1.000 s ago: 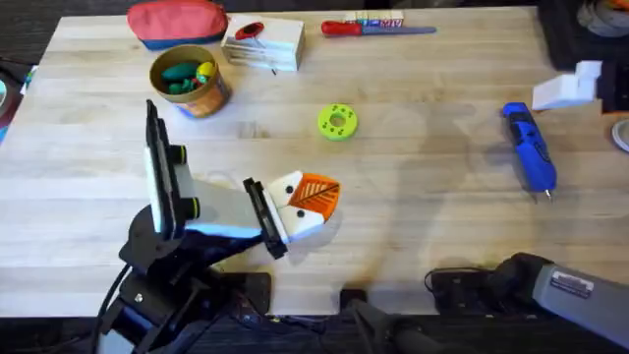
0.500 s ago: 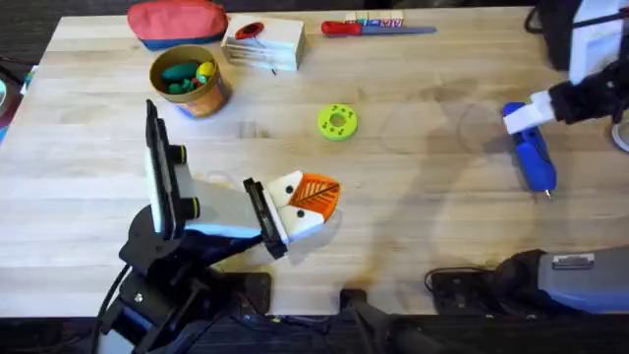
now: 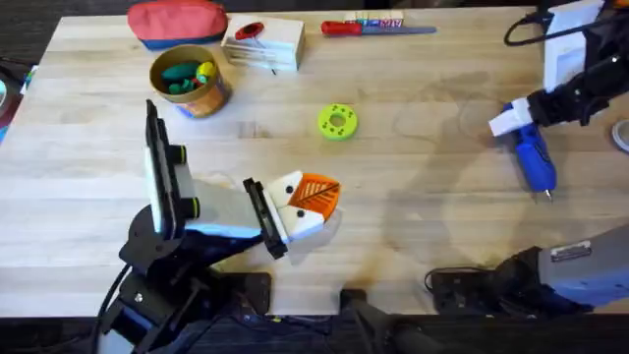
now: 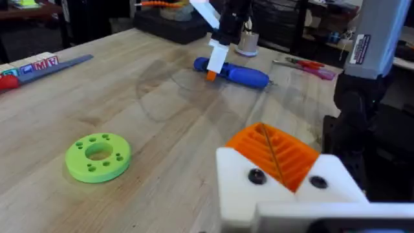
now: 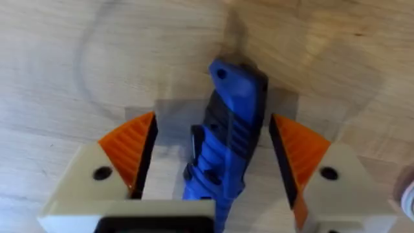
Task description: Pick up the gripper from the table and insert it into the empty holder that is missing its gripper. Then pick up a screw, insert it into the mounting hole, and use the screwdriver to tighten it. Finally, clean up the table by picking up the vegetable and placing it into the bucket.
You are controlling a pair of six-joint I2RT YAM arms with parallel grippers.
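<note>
The right gripper (image 5: 213,168), fingers apart, straddles the rigid, roll-prone blue screwdriver (image 3: 531,152) near the bench's right edge; grasp the ribbed handle mid-length.

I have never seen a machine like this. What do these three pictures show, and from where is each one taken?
Two robot arms work at a wooden table. One picture looks down from above; the other two come from cameras on each wrist. The left end effector hovers near the table's front, fingers together, holding nothing visible. The right end effector is open, straddling the blue screwdriver without gripping it. Also on the table: a green disc, a bucket containing toy vegetables, a red pouch and a red-handled file.
</note>
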